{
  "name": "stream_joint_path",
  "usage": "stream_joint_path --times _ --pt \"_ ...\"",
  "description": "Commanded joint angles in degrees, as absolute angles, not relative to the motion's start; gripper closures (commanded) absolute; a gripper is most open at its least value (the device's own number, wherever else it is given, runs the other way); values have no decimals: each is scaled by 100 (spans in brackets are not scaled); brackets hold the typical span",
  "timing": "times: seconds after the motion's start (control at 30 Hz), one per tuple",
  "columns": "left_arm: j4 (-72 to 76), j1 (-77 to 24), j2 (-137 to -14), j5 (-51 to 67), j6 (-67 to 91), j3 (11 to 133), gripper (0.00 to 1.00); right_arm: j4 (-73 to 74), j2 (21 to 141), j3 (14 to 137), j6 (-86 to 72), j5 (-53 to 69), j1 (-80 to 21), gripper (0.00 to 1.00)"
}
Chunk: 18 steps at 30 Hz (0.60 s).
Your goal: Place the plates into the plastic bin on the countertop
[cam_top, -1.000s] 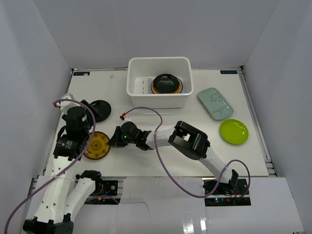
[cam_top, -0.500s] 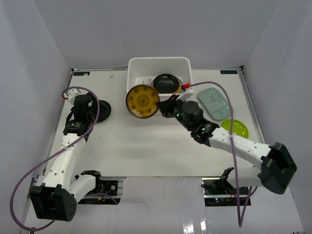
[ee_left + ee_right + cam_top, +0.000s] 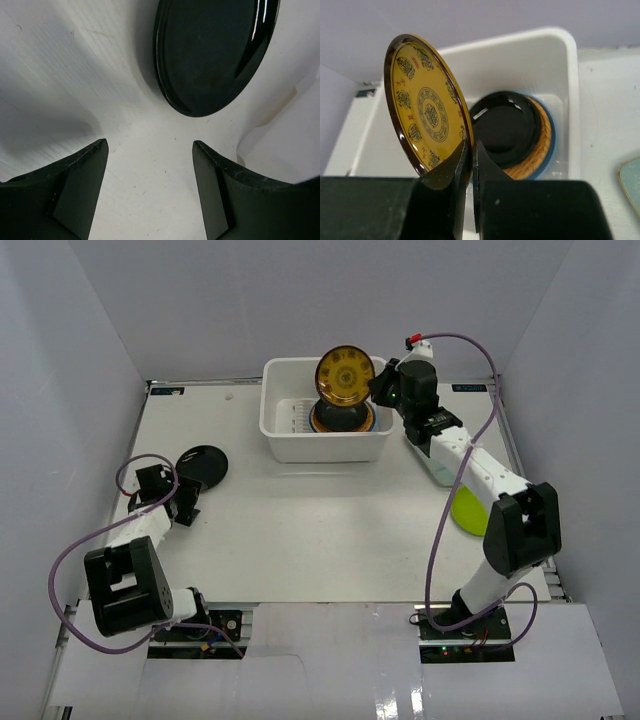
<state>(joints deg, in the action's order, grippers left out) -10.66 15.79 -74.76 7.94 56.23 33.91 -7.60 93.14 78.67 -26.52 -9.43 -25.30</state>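
A: Where is the gold-centred plate (image 3: 345, 377)?
B: Above the plastic bin (image 3: 325, 446), held up on edge. The right gripper (image 3: 380, 390) has its fingers pinched tight on the plate's lower rim.
A: What lies in the bin?
B: A stack toward its right end: a dark plate (image 3: 505, 127) on a woven tan plate (image 3: 535, 161), with the edge of a light blue plate (image 3: 553, 142) showing beneath.
A: And the left gripper (image 3: 183, 502)?
B: Well left of the bin, nearer the arm bases, low over the tabletop (image 3: 300, 530). Its jaws are spread wide with nothing between them. A black plate (image 3: 203, 464) lies flat just beyond its fingertips, on the bin's side.
A: Anything else?
B: A lime green plate (image 3: 463, 508) lies right of the bin, partly behind the right arm.
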Motion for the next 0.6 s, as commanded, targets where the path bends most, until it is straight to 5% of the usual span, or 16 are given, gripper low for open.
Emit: stream_joint_path --times 0.0,0.13,0.2,0.23,0.33,0.57 --pt "-484 1644 -7549 1064 5924 3358 21 -326 9711 8384 -2575 -537 -2391 92" --pt "-248 1652 -7874 879 5994 3384 21 -185 10098 8551 -2759 -309 -2285 85" --pt "-159 1661 -8128 766 6020 3419 21 -106 10177 8569 -2865 -63 -2233 68" --pt "-71 1670 -8226 765 6029 3480 22 -88 10160 8552 -2874 -53 -2232 50" --pt "-44 1679 -8639 765 6047 3594 26 -70 9897 8377 -2865 202 -2154 30" --pt "220 1696 -9096 493 6144 3709 45 -289 8501 7332 -2935 475 -1881 27"
